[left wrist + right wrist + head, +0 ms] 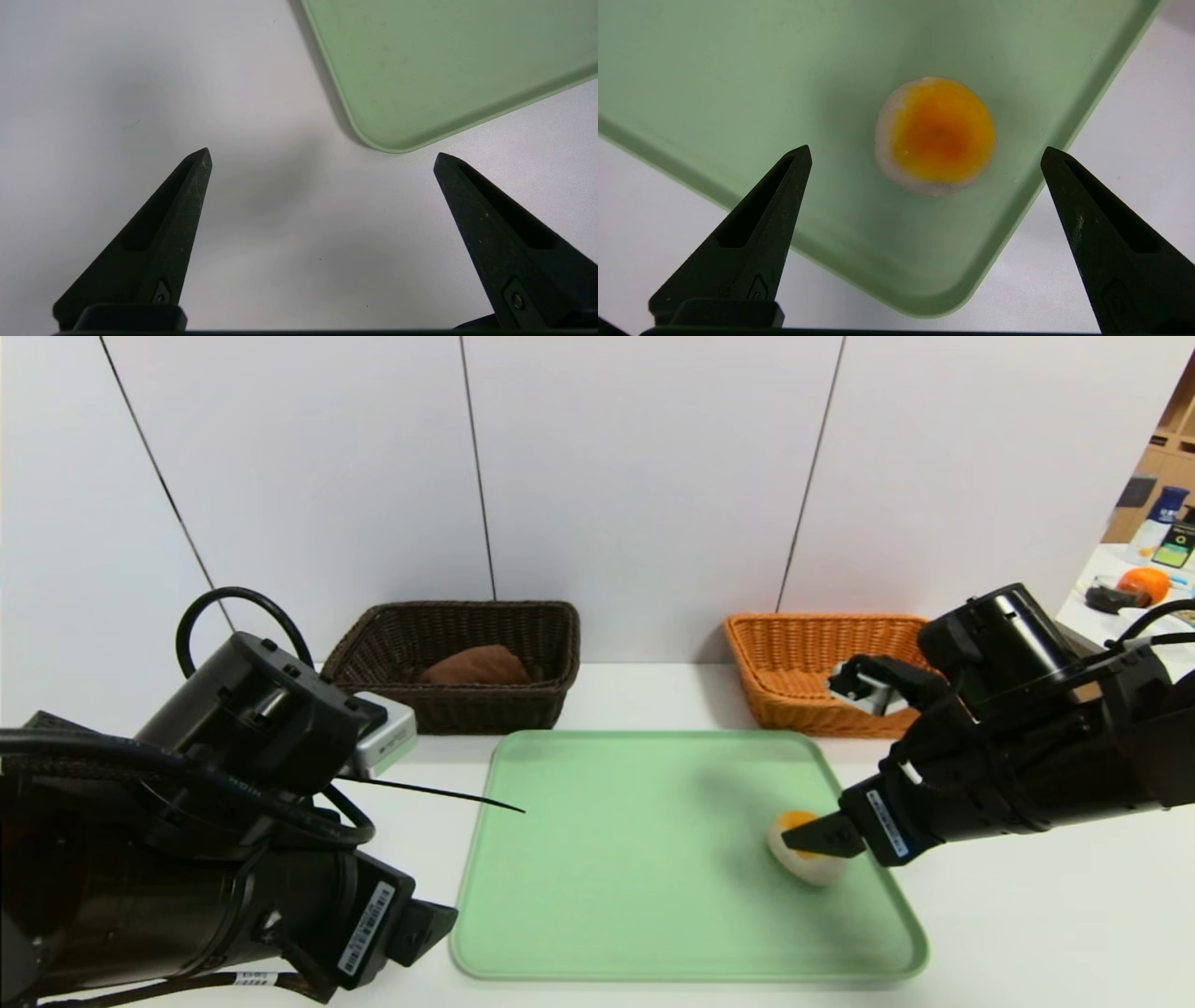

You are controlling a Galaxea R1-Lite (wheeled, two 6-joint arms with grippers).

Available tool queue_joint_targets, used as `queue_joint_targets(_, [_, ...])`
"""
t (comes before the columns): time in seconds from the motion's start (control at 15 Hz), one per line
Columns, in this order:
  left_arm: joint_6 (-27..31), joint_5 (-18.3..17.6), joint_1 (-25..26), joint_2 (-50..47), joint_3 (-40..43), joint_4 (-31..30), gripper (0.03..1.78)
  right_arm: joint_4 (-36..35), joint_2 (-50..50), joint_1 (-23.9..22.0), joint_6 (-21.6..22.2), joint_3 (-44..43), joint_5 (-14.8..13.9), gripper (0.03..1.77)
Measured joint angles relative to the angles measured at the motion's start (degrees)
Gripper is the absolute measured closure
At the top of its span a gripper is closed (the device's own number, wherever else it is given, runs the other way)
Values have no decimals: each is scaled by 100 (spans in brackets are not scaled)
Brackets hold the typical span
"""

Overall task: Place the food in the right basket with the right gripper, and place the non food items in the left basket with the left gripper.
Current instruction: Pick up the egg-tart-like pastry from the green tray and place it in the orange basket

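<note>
Right gripper (924, 154) is hovering spread wide over the egg (934, 135), which is lying beneath and between its fingers near the green tray (738, 93) corner. Closing off-centre risks squirting the rounded egg sideways. Left gripper (322, 156) is idling, spread, beside the tray.

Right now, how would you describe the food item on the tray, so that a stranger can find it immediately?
Look at the green tray in the middle of the white table. Near its right edge, under the open right gripper, lies a fried egg. It is the only thing on the tray: a round white piece with an orange-yellow centre.
</note>
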Motion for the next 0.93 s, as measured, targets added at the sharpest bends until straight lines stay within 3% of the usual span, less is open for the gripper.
queue_joint_targets(0.2, [2, 5, 0, 11, 0, -2, 12, -35, 354, 99, -80, -39, -151, 10])
queue_joint_targets(0.87, [-5, 7, 0, 72, 2, -72, 12, -11, 756, 145, -113, -5, -163, 10])
queue_joint_targets(0.93, [-11, 11, 0, 91, 9, -88, 12, -16, 767, 148, -116, 4, -163, 22])
